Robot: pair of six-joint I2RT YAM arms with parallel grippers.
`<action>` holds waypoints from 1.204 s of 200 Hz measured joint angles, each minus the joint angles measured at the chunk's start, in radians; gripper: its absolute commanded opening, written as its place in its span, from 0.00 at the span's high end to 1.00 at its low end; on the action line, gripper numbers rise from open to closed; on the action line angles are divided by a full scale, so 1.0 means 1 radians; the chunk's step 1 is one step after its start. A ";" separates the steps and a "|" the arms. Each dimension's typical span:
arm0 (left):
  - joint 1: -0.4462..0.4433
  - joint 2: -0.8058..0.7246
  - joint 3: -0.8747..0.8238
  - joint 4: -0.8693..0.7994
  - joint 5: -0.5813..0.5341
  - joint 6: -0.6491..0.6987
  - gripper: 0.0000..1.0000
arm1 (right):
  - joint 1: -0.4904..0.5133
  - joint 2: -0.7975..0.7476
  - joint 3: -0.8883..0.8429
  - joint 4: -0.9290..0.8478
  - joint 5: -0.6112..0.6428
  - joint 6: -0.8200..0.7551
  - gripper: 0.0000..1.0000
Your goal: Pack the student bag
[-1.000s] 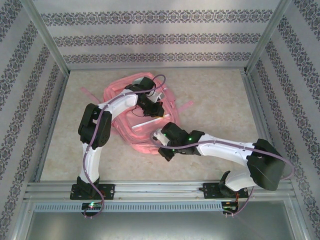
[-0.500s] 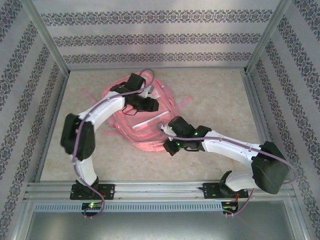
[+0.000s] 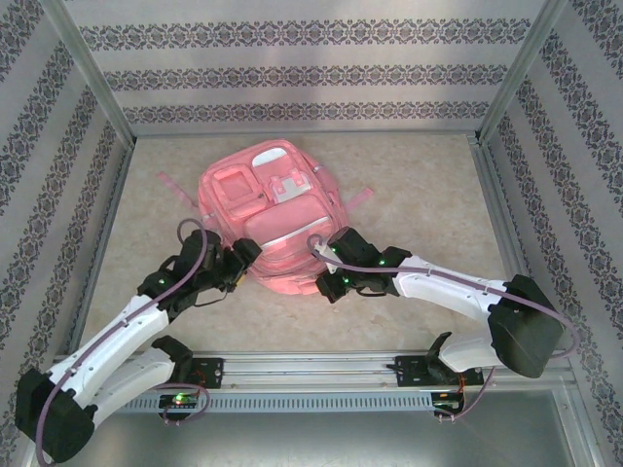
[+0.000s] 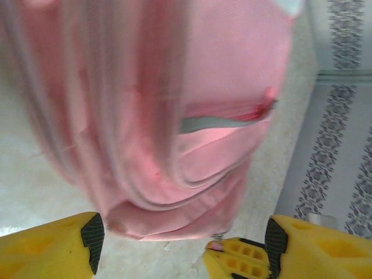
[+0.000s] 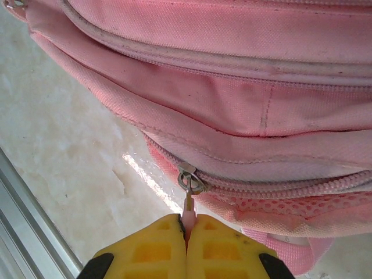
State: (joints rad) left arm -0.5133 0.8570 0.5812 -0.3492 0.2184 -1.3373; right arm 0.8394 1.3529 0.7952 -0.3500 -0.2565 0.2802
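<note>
Presently pinching zipper pull (image 5: 189, 203) in closed right gripper (image 5: 186, 225) to work student bag (image 3: 263, 204) zip, with left gripper (image 4: 182, 235) spread wide alongside, empty.

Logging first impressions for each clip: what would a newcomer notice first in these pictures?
The big pink student bag, lying flat with its pockets up in the middle of the table, draws the eye first. At its near edge the right gripper is shut on a zipper pull, while the left gripper stands open and empty by the bag's near left corner.
</note>
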 measured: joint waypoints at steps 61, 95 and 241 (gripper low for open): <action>-0.137 0.141 -0.039 0.185 -0.081 -0.225 0.38 | 0.000 -0.002 -0.009 0.024 0.000 0.036 1.00; -0.173 0.166 -0.045 0.225 -0.100 -0.280 0.41 | 0.000 -0.012 -0.013 0.028 0.001 0.040 1.00; -0.259 0.179 -0.039 0.145 -0.141 -0.371 0.44 | 0.000 -0.012 -0.019 0.040 0.001 0.059 1.00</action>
State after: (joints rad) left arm -0.7723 1.0355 0.5423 -0.2039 0.0776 -1.7081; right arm 0.8394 1.3411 0.7757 -0.3096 -0.2554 0.3389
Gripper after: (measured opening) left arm 0.585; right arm 0.064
